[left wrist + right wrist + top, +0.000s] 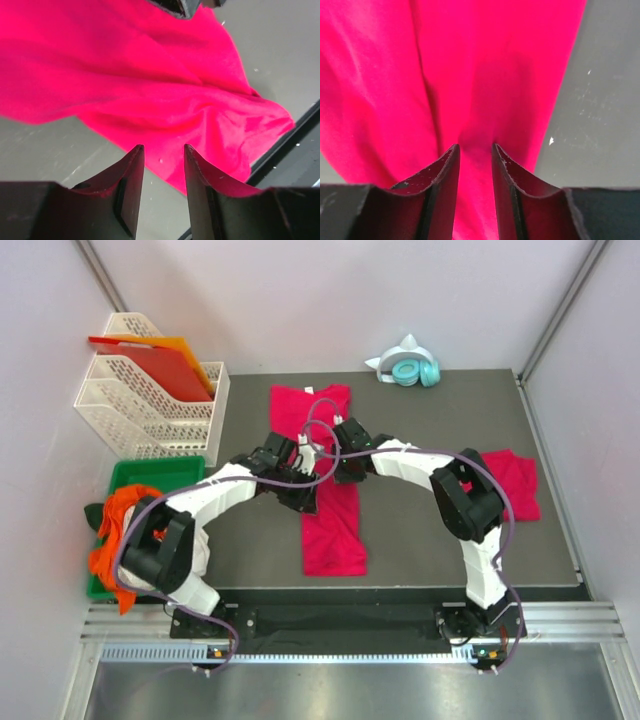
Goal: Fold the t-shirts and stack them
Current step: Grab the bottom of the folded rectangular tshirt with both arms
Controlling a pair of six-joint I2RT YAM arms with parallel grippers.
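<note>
A crimson-pink t-shirt (pixel 335 535) lies as a long narrow strip down the middle of the dark table (pixel 430 540). Both grippers meet over its middle. My left gripper (pixel 300 498) is open and empty at the shirt's left edge; in its wrist view the gripper (pixel 162 146) hangs over the hem of the shirt (pixel 150 90) and bare table. My right gripper (pixel 345 472) is on the shirt's right side; in its wrist view the gripper (pixel 476 146) has its jaws closing on a ridge of the shirt (pixel 470 65), with creases running to the fingertips. A second folded t-shirt (pixel 515 485) lies at the right.
White mesh trays (pixel 140 410) holding red and orange plastic sheets (pixel 165 365) stand at the back left. A green bin (pixel 160 475) with orange-red cloth (pixel 120 530) sits at the left edge. Teal headphones (pixel 410 368) lie at the back. The right gripper's tip shows in the left wrist view (pixel 185 6).
</note>
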